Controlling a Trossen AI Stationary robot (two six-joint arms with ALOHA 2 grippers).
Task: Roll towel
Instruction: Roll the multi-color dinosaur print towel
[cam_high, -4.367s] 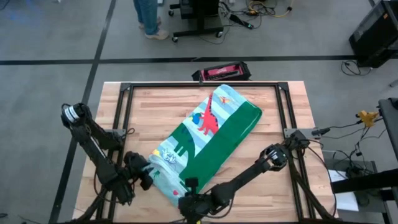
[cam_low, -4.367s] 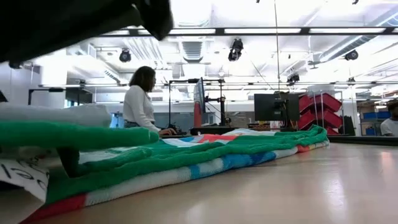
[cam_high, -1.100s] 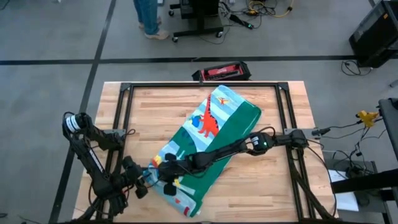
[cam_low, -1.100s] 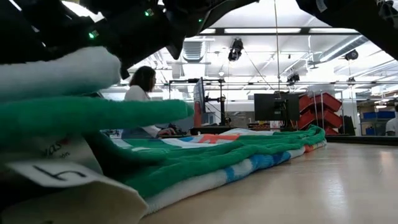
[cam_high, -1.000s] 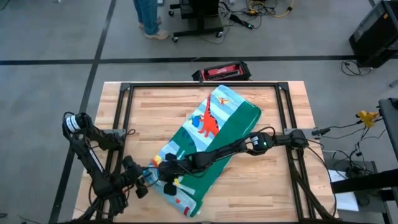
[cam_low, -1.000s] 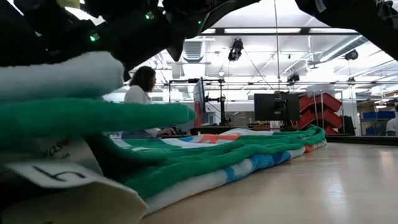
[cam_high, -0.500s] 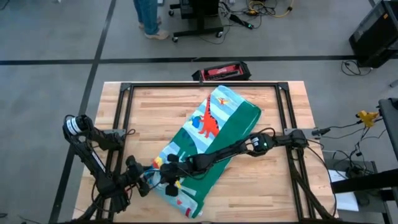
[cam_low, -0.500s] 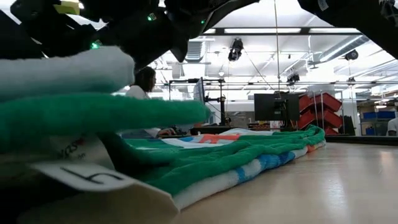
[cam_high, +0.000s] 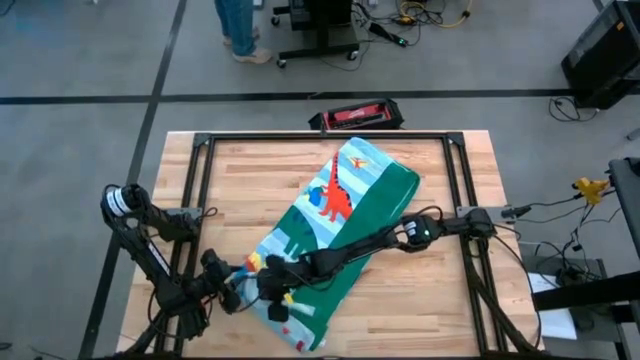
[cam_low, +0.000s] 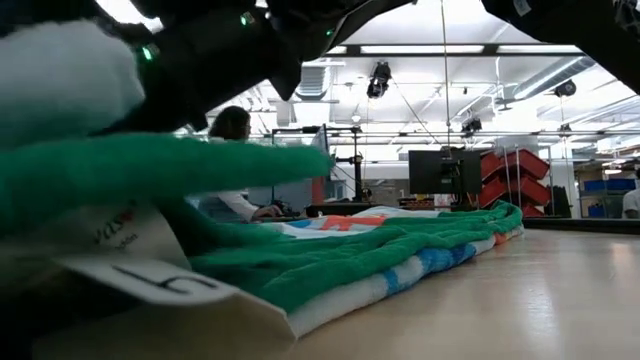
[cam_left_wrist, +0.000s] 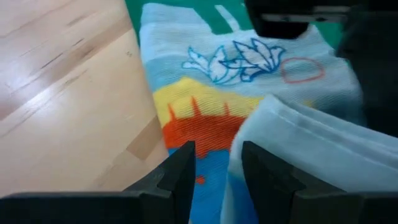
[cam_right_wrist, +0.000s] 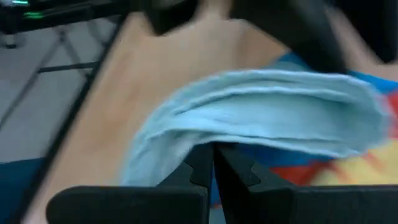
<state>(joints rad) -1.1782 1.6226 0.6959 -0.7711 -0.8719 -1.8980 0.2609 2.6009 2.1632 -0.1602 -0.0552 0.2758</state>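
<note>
Right gripper (cam_high: 272, 292) has dragged the towel's (cam_high: 352, 195) end further inward.

From above, the towel (cam_high: 335, 225) lay diagonally on the wooden counter (cam_high: 250, 185), running from about one o'clock down to seven o'clock, its green border along the right edge and a red dinosaur print near the upper end. The right arm reached across it from three o'clock, with the right end effector (cam_high: 274, 293) at the towel's lower end. The left end effector (cam_high: 232, 291) sat just beside it, at the towel's seven o'clock corner. A red case (cam_high: 355, 115) lay beyond the counter at twelve o'clock.
</note>
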